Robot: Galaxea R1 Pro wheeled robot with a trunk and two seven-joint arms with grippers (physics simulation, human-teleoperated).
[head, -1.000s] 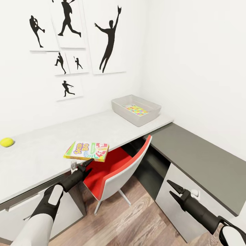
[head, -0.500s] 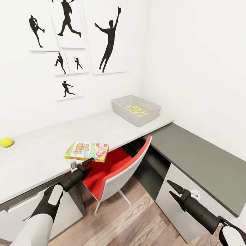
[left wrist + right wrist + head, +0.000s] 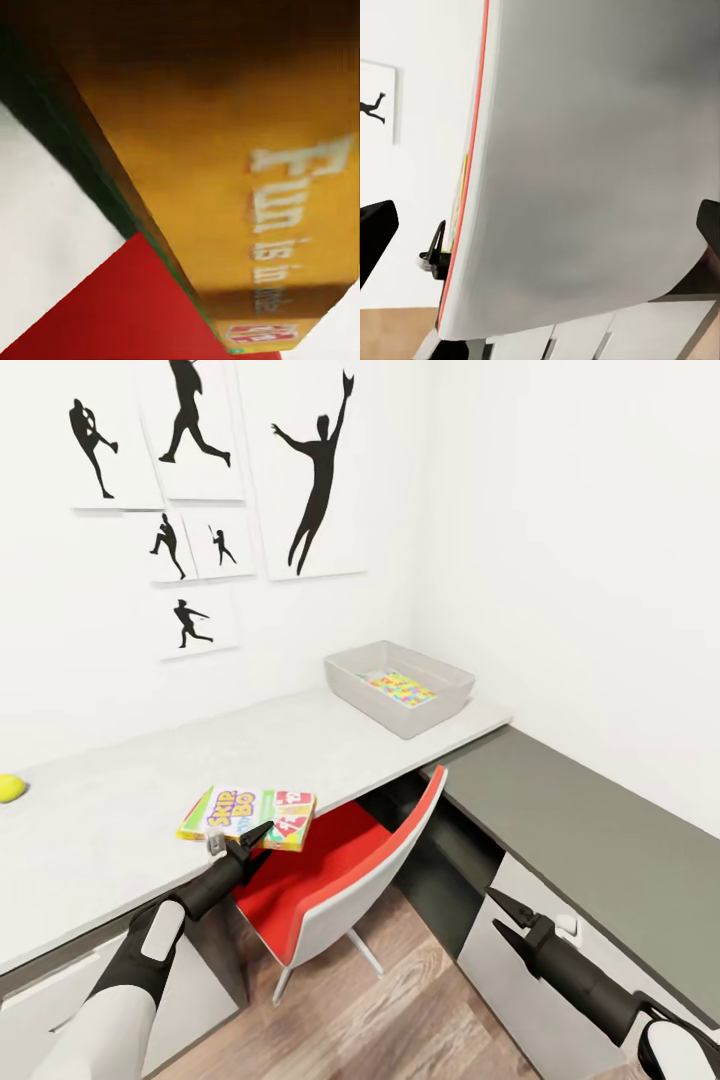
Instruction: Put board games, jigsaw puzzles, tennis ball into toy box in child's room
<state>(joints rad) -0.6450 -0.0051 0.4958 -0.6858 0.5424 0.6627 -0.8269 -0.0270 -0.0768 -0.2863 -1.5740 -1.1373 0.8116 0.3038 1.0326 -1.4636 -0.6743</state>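
Both arms have glossy white rounded forearm shells with a grey oval inset, narrowing into matte black tapered wrists, and the left gripper point(image 3: 243, 841) and right gripper point(image 3: 506, 913) each end in slim, pointed black jaws, the left with a small pale grey bracket.

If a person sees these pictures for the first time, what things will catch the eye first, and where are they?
The bright SKIP-BO board game stands out, lying by the left tool at the front edge of the pale table, above a red-seated chair. At the table's far end, the grey toy box already holds a colourful jigsaw puzzle. Black baseball-player silhouettes cover the white wall.
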